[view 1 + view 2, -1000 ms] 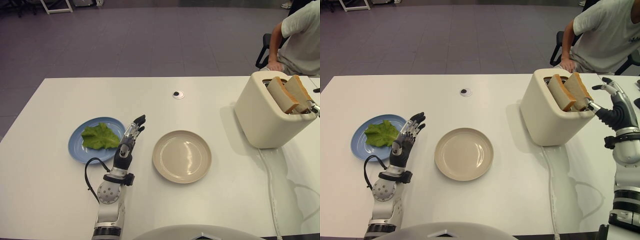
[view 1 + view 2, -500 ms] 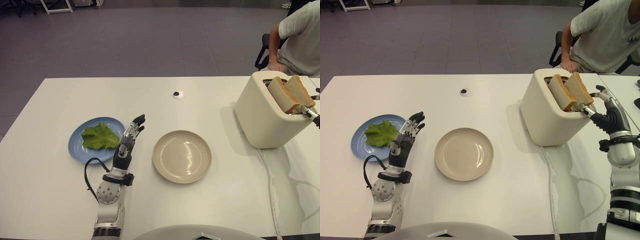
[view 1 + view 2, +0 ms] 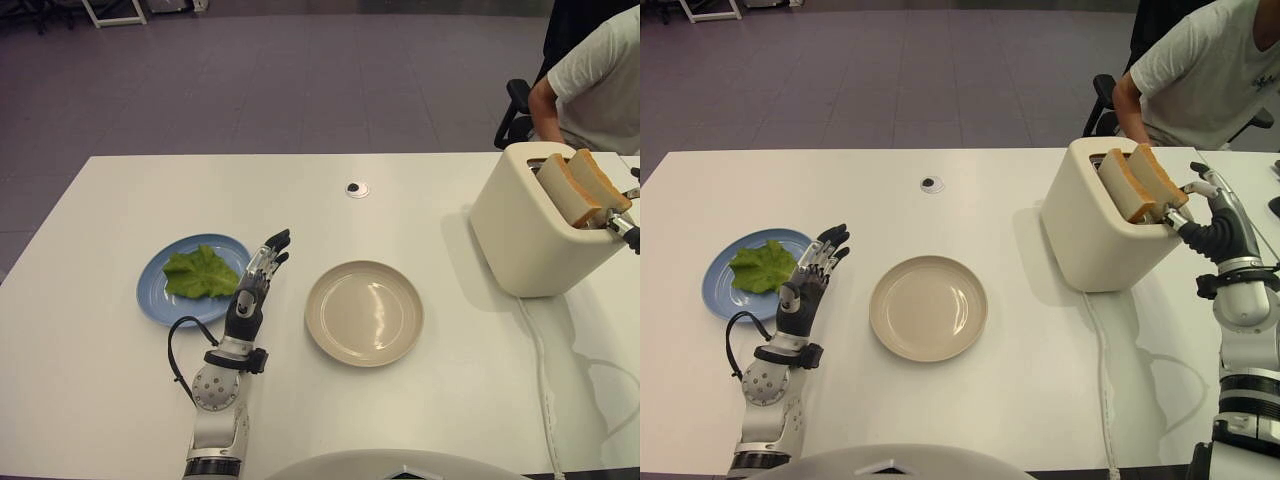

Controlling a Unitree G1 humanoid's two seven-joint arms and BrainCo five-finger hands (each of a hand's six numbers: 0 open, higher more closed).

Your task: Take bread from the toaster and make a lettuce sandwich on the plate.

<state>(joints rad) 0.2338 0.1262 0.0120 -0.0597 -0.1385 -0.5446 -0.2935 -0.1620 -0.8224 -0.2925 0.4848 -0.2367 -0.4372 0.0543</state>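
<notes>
Right hand edged in, pinching bread in toaster; left hand rests, fingers straight

Two bread slices: lower parts hidden inside the toaster slots. Whether the right hand, just beside the right slice, touches or grasps it cannot be determined. Small round black-and-white item, far centre of the table: too small to identify. Toaster cable: cut off at the near edge.

Left hand rests toward the table's front left corner, fingers straight and pointing away. Right hand is raised near the right edge, forearm upright.
</notes>
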